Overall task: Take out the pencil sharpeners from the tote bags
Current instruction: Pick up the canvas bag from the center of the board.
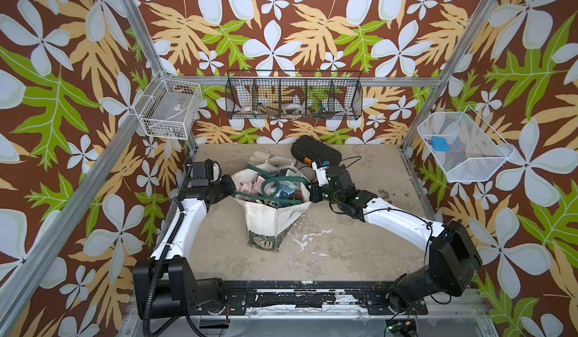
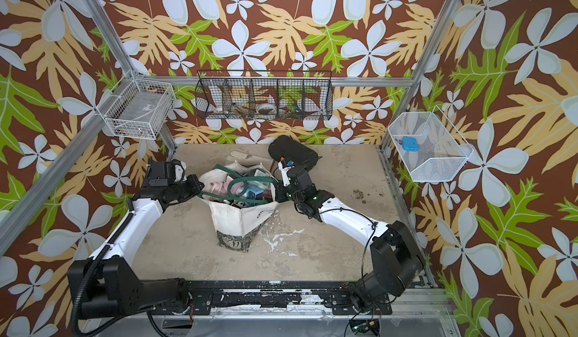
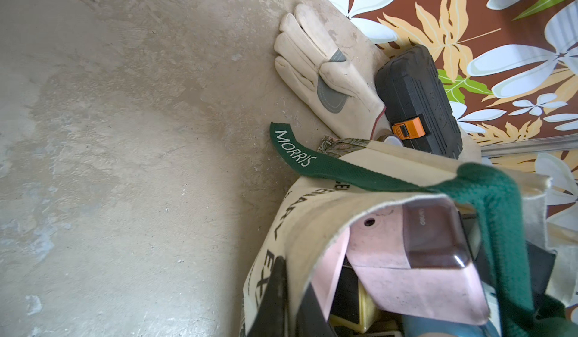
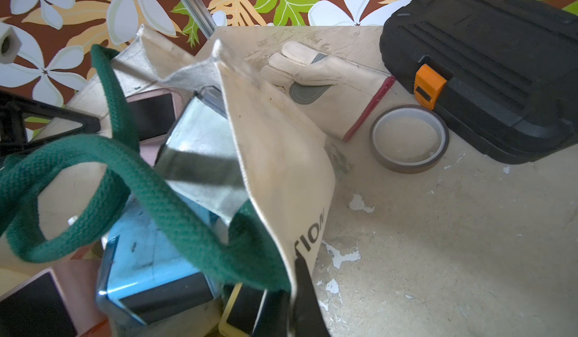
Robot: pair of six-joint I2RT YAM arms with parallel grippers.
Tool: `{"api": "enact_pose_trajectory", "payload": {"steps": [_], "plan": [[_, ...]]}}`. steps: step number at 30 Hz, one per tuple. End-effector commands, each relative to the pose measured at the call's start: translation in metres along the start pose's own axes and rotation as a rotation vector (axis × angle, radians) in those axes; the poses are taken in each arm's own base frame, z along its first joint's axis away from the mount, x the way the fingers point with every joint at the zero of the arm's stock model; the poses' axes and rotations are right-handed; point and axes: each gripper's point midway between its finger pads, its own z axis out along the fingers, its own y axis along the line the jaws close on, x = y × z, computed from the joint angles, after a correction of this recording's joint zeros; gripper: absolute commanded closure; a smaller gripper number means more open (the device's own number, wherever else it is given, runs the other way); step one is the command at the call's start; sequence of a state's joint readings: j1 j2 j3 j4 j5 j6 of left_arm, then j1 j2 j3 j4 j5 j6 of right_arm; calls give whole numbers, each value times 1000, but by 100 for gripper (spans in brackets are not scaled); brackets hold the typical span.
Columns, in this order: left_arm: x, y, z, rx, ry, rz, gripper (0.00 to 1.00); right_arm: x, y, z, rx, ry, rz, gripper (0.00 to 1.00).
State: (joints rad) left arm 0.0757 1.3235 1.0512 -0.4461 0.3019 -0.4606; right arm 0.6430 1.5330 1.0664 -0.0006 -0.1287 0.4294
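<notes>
The cream tote bag (image 1: 272,222) (image 2: 237,222) stands open at mid-table, its green handles (image 1: 275,183) draped over the mouth. Inside lie several pencil sharpeners: a pink one (image 3: 406,257), a yellow one (image 3: 369,307), a blue one (image 4: 150,263) (image 1: 283,193) and a mint one (image 4: 203,150). My left gripper (image 1: 233,191) (image 3: 294,307) is shut on the bag's left rim, with the cloth between its fingers. On the opposite rim my right gripper (image 1: 311,193) (image 4: 292,310) is shut on the cloth, beside the lettering.
Behind the bag lie a pale work glove (image 1: 266,158), a black hard case (image 1: 316,152) with an orange latch, and a brown tape roll (image 4: 409,138). Wire baskets hang on the left wall (image 1: 170,108), back wall (image 1: 294,96) and right wall (image 1: 463,147).
</notes>
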Motion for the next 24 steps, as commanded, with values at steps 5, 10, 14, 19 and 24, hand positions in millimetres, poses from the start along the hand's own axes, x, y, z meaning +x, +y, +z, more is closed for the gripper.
{"api": "enact_pose_trajectory", "payload": {"steps": [5,10,14,19,24], "plan": [[-46,-50,-15,121,-59,74,100,52,34,-3,-165,165,89,100],[-63,-62,-13,136,-73,102,100,72,76,-8,-263,171,69,100],[-56,-62,-6,160,-53,108,100,79,81,-6,-243,169,45,100],[-51,-55,-2,142,-46,111,100,76,67,-10,-165,147,-6,97],[-45,-55,-2,158,-38,113,100,53,53,-34,-72,69,-104,57]]}}
